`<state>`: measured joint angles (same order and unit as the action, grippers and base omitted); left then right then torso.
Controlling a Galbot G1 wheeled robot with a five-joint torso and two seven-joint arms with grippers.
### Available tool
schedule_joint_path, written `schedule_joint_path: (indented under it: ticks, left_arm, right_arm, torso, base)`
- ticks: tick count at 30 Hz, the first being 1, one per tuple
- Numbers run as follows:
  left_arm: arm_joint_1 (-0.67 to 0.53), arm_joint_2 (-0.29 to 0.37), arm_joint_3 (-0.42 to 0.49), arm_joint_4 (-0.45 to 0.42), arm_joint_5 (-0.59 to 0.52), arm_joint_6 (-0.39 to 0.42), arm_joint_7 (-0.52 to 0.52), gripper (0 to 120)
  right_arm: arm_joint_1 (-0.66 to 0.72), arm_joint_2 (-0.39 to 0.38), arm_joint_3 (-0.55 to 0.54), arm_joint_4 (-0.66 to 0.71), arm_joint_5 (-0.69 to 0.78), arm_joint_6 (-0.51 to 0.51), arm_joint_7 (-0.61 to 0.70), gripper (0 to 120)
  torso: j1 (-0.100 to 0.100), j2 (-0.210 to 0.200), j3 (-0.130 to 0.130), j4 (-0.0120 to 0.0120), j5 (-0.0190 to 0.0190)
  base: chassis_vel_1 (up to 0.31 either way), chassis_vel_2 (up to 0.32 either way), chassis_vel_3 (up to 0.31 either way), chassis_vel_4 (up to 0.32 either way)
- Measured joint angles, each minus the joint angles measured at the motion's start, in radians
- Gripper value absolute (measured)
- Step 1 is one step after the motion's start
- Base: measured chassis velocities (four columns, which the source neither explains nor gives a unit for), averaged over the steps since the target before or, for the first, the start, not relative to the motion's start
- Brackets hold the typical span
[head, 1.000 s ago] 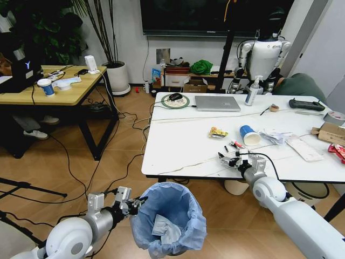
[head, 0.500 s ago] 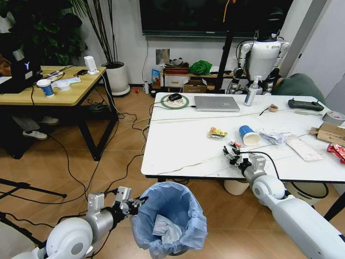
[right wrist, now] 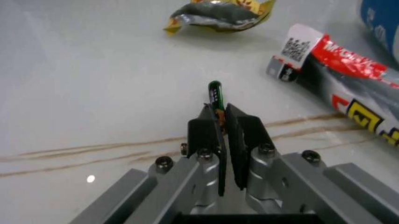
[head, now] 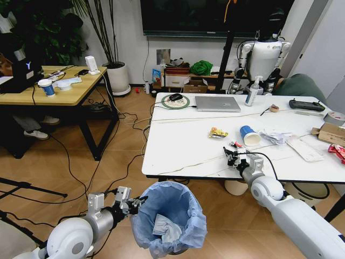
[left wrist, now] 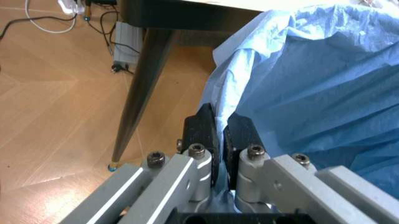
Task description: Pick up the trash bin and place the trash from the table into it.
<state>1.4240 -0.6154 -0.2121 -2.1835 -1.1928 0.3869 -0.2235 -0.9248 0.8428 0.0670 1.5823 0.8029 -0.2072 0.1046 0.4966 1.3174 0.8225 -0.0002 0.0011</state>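
Note:
The trash bin [head: 170, 216], lined with a ruffled light blue bag [left wrist: 311, 84], hangs near the floor in front of the table [head: 178, 145]. My left gripper [head: 137, 204] [left wrist: 219, 126] is shut on the bag's rim. My right gripper [head: 230, 156] [right wrist: 221, 119] is low over the table's near edge, shut on a thin dark stick with a green tip [right wrist: 215, 93]. Just beyond it lie the trash: a red-and-white tube [head: 236, 144] [right wrist: 337, 65], a yellow snack wrapper [head: 218, 132] [right wrist: 221, 11], a blue cup [head: 249, 134] and white wrappers [head: 275, 136].
A silver laptop [head: 217, 103], a spray bottle [head: 251, 91], a black controller [head: 306, 104] and a grey tape roll [head: 335, 115] sit farther back. Brown cardboard [head: 330, 132] and a red packet [head: 338, 152] lie at the right. A black table leg [left wrist: 140, 84] stands beside the bin.
My right gripper has shifted a little to the right along the table's near edge, closer to the tube. The left arm and the bin have stayed put.

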Motion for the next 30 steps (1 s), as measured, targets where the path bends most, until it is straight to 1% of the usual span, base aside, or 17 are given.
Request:
schedule_joint_path:
  ticks: [2, 3, 4, 5, 7, 8, 10, 12, 14, 16, 19, 22, 25, 30]
  left_arm:
    - [-0.002, -0.002, 0.002, 0.0, -0.001, 0.0, -0.002, 0]
    - [-0.002, -0.003, 0.002, 0.0, -0.001, 0.0, -0.002, 0]
    - [-0.002, -0.004, 0.002, 0.0, -0.001, 0.0, -0.002, 0]
    - [-0.002, -0.008, 0.001, -0.001, -0.002, 0.0, -0.003, 0]
    - [-0.004, -0.01, -0.001, -0.001, -0.002, 0.0, -0.003, 0]
    - [-0.004, -0.01, -0.001, -0.001, -0.002, 0.0, -0.003, 0]
    - [-0.007, -0.012, 0.0, -0.001, -0.004, 0.001, -0.005, 0]
    - [-0.011, -0.013, 0.001, -0.002, -0.007, 0.002, -0.006, 0]
    - [-0.012, -0.013, 0.001, -0.002, -0.01, 0.003, -0.007, 0]
    - [-0.012, -0.014, 0.0, -0.003, -0.01, 0.003, -0.007, 0]
    - [-0.01, -0.017, -0.008, -0.003, -0.01, 0.004, -0.007, 0]
    - [-0.008, -0.017, -0.017, -0.002, -0.013, 0.004, -0.007, 0]
    - [-0.011, -0.018, -0.02, 0.0, -0.015, 0.004, -0.008, 0]
    - [-0.013, -0.024, -0.03, 0.002, -0.023, 0.006, -0.012, 0]
  right_arm:
    - [-0.021, -0.023, 0.009, 0.063, 0.021, 0.006, -0.018, 1]
    - [-0.041, -0.043, 0.02, 0.117, 0.032, 0.025, -0.042, 1]
    - [-0.051, -0.053, 0.023, 0.139, 0.035, 0.034, -0.053, 1]
    - [-0.082, -0.08, 0.024, 0.208, 0.037, 0.072, -0.1, 1]
    - [-0.107, -0.101, 0.021, 0.274, 0.038, 0.108, -0.152, 1]
    - [-0.107, -0.101, 0.021, 0.274, 0.038, 0.108, -0.152, 1]
    - [-0.115, -0.109, 0.006, 0.326, 0.038, 0.135, -0.186, 1]
    - [-0.117, -0.119, -0.025, 0.388, 0.036, 0.156, -0.216, 1]
    - [-0.12, -0.138, -0.059, 0.442, 0.02, 0.176, -0.247, 1]
    - [-0.123, -0.146, -0.071, 0.454, 0.01, 0.184, -0.257, 1]
    - [-0.136, -0.181, -0.127, 0.475, -0.057, 0.238, -0.309, 1]
    - [-0.139, -0.201, -0.17, 0.483, -0.108, 0.267, -0.339, 1]
    - [-0.138, -0.209, -0.189, 0.489, -0.123, 0.276, -0.35, 1]
    - [-0.147, -0.227, -0.213, 0.494, -0.193, 0.31, -0.381, 1]
  torso:
    - [0.0, 0.0, 0.0, -0.0002, 0.0007]
    - [0.0, 0.0, 0.0, 0.0002, -0.0007]
    - [0.0, 0.0, 0.0, 0.0003, -0.0012]
    - [0.0, 0.0, 0.0, 0.0, -0.0012]
    - [0.0, 0.0, 0.0, -0.0001, -0.0009]
    - [0.0, 0.0, 0.0, -0.0001, -0.0009]
    - [0.0, 0.0, -0.001, -0.0001, -0.0013]
    - [0.0, 0.0, -0.001, 0.0003, -0.0008]
    - [0.0, 0.0, -0.001, 0.0003, -0.0012]
    - [0.0, 0.0, -0.001, 0.0003, -0.0013]
    - [0.0, 0.0, -0.001, 0.0001, -0.0012]
    - [0.0, 0.0, -0.001, 0.0001, -0.0011]
    - [0.0, 0.0, -0.001, 0.0002, -0.0011]
    - [0.0, 0.0, -0.001, 0.0001, -0.0012]
  base:
    - [0.0, 0.0, 0.0, 0.0]
    - [0.0, 0.0, 0.0, 0.0]
    - [0.0, 0.0, 0.0, 0.0]
    - [0.0, 0.0, 0.0, 0.0]
    - [0.0, 0.0, 0.0, 0.0]
    - [0.0, 0.0, 0.0, 0.0]
    - [0.0, 0.0, 0.0, 0.0]
    - [0.0, 0.0, 0.0, 0.0]
    - [0.0, 0.0, 0.0, 0.0]
    - [0.0, 0.0, 0.0, 0.0]
    - [0.0, 0.0, 0.0, 0.0]
    - [0.0, 0.0, 0.0, 0.0]
    - [0.0, 0.0, 0.0, 0.0]
    - [0.0, 0.0, 0.0, 0.0]
